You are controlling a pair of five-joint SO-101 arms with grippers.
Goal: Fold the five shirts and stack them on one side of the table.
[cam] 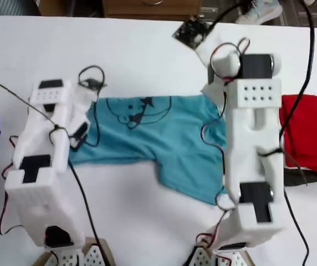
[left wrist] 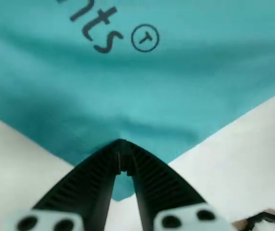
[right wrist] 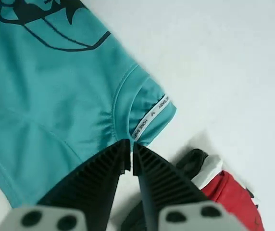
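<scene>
Left hand (left wrist: 121, 147) and right hand (right wrist: 131, 147) pinch teal shirt (cam: 147, 133).

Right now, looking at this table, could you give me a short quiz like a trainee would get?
1. True or false: the left gripper is shut on the teal shirt.
2. In the high view, what lies beyond the teal shirt on the right gripper's side? A) a red garment B) a yellow towel C) a green cup
3. Fill in: the right gripper pinches the teal shirt at its ____.

Key: 1 true; 2 A; 3 collar.
</scene>
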